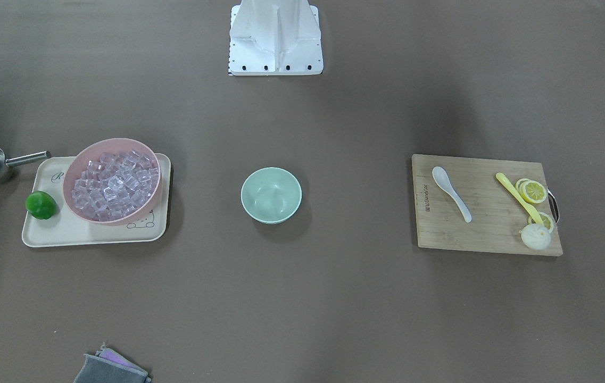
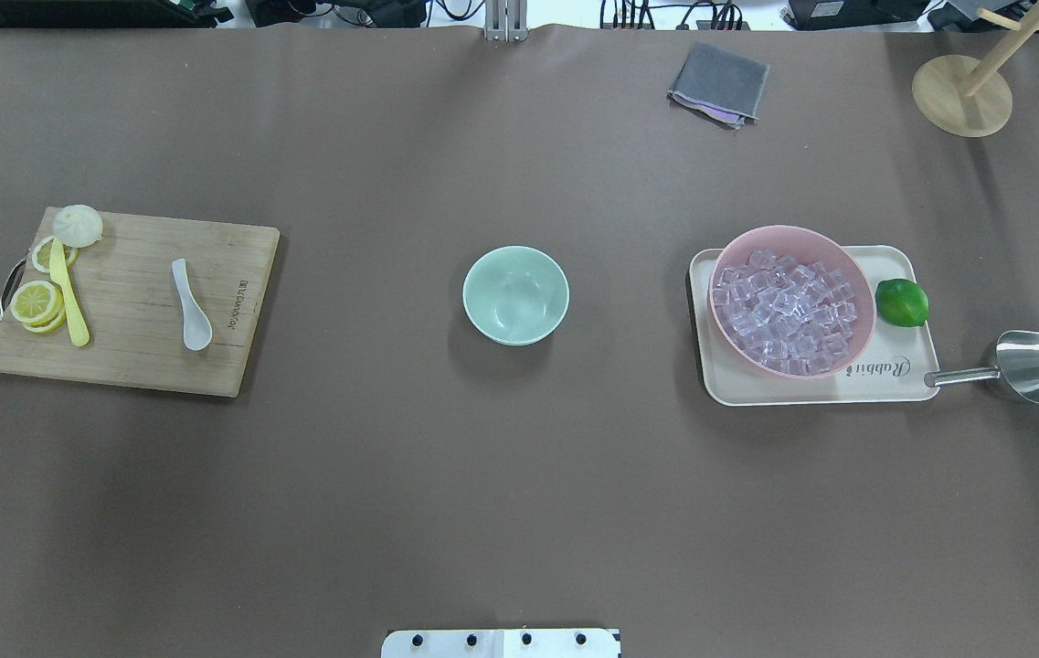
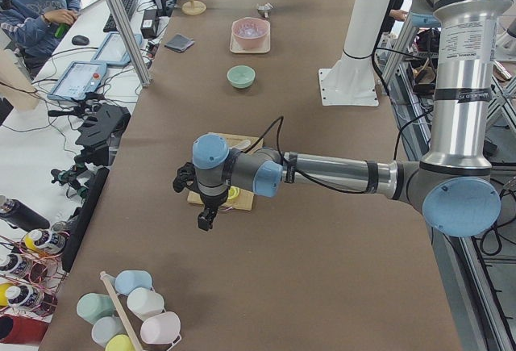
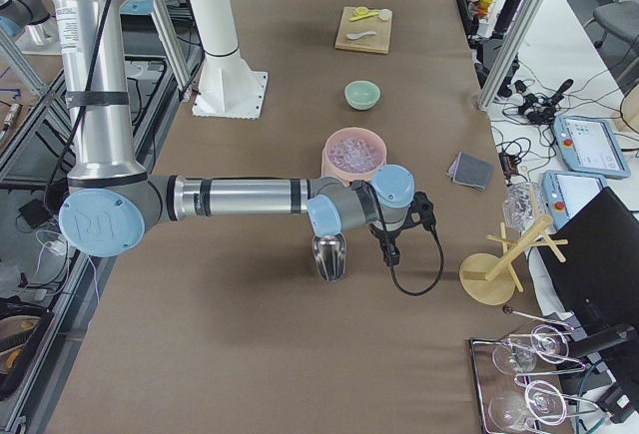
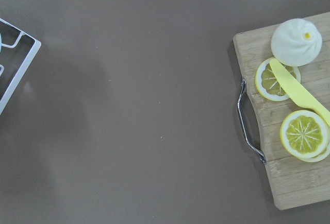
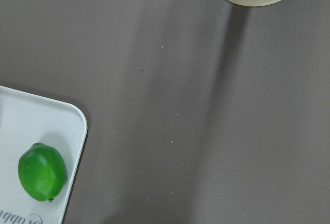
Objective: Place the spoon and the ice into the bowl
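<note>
The white spoon [image 1: 451, 192] lies on a wooden cutting board [image 1: 486, 229]; it also shows in the overhead view [image 2: 191, 304]. The mint-green bowl [image 1: 271, 194] stands empty mid-table [image 2: 515, 294]. The ice [image 2: 789, 309] fills a pink bowl [image 2: 793, 231] on a cream tray [image 2: 811, 391]. My left gripper [image 3: 201, 220] hangs above the table just beyond the board's outer end. My right gripper [image 4: 391, 252] hangs beyond the tray's outer end, near the metal scoop [image 4: 328, 254]. Both grippers show only in the side views, and both are open.
Lemon slices [image 2: 37, 302], a yellow utensil [image 2: 68, 297] and a white bun [image 2: 78, 225] share the board. A lime [image 2: 901, 302] sits on the tray. The metal scoop [image 2: 1031, 366] lies beside it. A grey cloth [image 2: 718, 82] and a wooden stand [image 2: 962, 96] are at the far edge.
</note>
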{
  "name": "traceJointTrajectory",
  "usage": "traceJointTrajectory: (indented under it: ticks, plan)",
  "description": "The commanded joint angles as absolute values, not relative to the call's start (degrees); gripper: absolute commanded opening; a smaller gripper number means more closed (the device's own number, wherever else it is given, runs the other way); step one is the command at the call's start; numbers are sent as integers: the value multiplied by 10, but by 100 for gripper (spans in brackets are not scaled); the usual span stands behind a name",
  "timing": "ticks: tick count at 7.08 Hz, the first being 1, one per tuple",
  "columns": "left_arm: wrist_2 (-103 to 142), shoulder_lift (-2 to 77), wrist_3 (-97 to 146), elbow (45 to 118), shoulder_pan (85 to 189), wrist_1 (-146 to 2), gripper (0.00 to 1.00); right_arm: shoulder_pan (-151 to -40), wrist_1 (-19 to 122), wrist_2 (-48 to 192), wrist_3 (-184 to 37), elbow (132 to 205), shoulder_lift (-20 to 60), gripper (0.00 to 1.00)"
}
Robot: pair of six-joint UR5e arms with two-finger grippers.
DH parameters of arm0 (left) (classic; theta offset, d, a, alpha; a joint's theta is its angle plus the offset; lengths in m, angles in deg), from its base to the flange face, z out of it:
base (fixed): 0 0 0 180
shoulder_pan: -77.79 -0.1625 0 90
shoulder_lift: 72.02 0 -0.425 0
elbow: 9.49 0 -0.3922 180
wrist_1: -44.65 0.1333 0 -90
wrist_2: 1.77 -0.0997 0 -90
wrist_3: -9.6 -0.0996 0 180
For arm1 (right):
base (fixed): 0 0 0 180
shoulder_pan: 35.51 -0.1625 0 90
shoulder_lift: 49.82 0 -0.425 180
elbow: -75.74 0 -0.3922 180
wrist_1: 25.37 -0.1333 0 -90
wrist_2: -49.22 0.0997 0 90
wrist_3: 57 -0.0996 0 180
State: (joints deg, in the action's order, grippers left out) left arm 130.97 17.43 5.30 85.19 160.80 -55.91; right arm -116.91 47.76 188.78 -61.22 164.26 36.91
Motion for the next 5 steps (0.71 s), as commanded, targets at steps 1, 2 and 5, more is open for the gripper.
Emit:
traceJointTrajectory:
  ticks: [1, 2, 5]
  plan:
    - [1310, 174, 54, 854, 1608, -564, 99, -1165, 477, 1887, -612, 1647, 369, 100]
    - [1310, 174, 55, 856, 1608, -564, 99, -1165, 477, 1886, -613, 1648, 369, 100]
    - [1310, 195, 201, 854, 1588, -584, 98, -1135, 409, 1883, -719, 1658, 368, 100]
